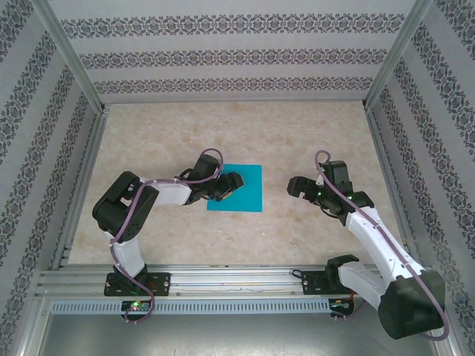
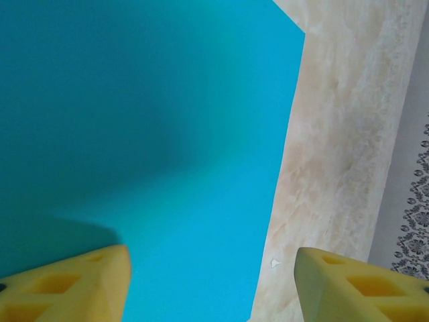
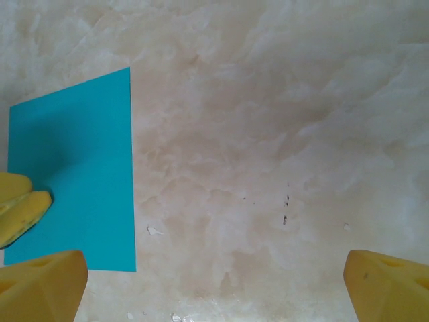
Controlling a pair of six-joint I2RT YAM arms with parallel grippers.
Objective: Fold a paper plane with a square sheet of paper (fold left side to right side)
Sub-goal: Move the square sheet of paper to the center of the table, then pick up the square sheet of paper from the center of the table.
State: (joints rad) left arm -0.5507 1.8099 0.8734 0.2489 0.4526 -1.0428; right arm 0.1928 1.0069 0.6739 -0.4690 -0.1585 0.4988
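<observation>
The left tool (image 2: 211, 292) is seen with its yellow fingers (image 2: 67, 288) spread wide and nothing held between them. It is set low over the left part of the square sheet of paper (image 1: 245, 189). Whether the fingertips are pressed onto the paper or hang just above it cannot be told, since the wrist view is close and soft. The right tool (image 1: 298, 185) is likewise held wide and empty, near the sheet's right edge but apart from it, over bare worktop (image 1: 312, 126). The sheet is found near the middle of the worktop, between the two tools, lying flat and square. The edges that show lie down, and no crease, lifted corner or doubled layer is shown in any view. From this it is judged that the task is at its very start: the left side has not yet been brought over to the right side, and every later fold is left to be done. A hold on the left edge is judged to be the step in hand.
</observation>
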